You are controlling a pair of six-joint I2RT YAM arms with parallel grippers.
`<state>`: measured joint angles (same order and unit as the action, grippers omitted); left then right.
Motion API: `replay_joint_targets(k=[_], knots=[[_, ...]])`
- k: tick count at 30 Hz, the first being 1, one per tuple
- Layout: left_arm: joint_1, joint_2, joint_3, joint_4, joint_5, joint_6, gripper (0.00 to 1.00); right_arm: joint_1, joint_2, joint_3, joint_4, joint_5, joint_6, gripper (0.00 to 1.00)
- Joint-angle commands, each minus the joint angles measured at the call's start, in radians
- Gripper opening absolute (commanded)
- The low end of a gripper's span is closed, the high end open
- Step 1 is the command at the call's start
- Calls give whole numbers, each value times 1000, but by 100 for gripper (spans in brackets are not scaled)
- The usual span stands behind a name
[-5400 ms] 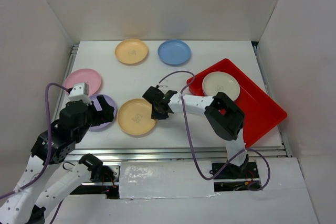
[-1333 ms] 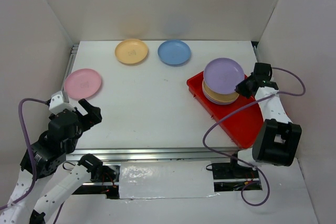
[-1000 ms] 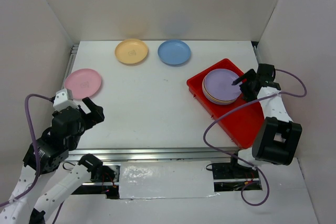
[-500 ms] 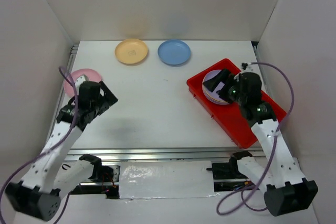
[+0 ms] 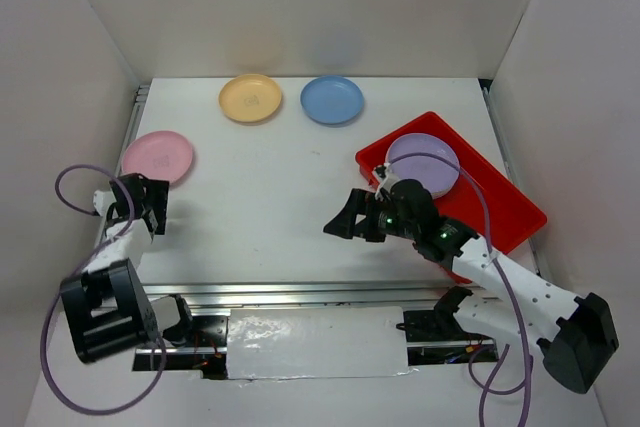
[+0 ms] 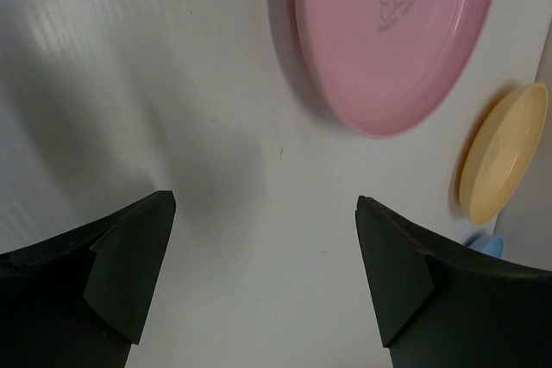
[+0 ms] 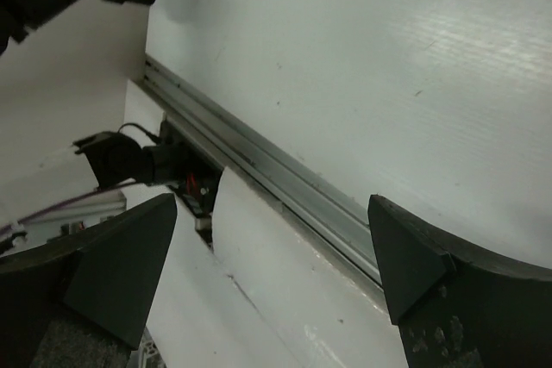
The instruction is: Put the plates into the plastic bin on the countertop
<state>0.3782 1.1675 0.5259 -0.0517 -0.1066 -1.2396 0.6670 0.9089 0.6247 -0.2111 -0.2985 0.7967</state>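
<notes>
Left gripper (image 6: 265, 204) hangs with fingers spread and empty; the pink plate (image 6: 392, 32) lies just ahead of them on the countertop (image 6: 129, 84). Right gripper (image 7: 272, 204) is likewise spread, empty. The plate is probably light, stiff and slick: pinch its raised rim.

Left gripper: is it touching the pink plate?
Apart. Left wrist view: bare countertop lies between the open left gripper and the pink plate.
</notes>
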Motion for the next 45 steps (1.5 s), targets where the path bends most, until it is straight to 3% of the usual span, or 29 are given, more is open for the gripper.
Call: replay_joint_targets(k=[1,7,9,17,20,21,23,24,28,30,31,35,37,40,45], knots=[[19,148,77,224,-22,-38,99,75,11,-29,192,-8,45,100],[74,363,206,221,-27,-15,97,164,24,-45,202,41,38,100],[73,432,264,128,-42,-14,95,181,16,-52,207,35,42,100],[51,592,451,-51,-73,5,73,226,-13,-29,187,71,33,100],[47,636,482,-85,-55,8,58,235,-39,-26,171,93,39,100],[47,644,482,-103,-48,-3,41,240,-45,-25,162,96,42,100],[45,641,467,-105,-24,-7,20,241,-70,-22,147,116,42,100],[44,635,459,-112,-19,-9,4,244,-76,-17,130,124,39,100],[-11,507,489,-268,-42,-6,0,249,-73,35,53,214,27,100],[-102,418,502,-374,-70,5,0,249,-27,108,-39,295,16,100],[-139,302,490,-390,-93,12,0,249,20,136,-66,343,9,100],[-474,11,385,-356,-237,77,0,241,160,315,-218,467,-54,100],[-570,-73,349,-376,-252,98,0,230,259,439,-275,545,-92,100],[-781,-123,339,-407,-294,129,0,203,362,578,-352,605,-137,100],[-945,-114,393,-493,-291,173,0,184,415,635,-333,670,-165,100]])
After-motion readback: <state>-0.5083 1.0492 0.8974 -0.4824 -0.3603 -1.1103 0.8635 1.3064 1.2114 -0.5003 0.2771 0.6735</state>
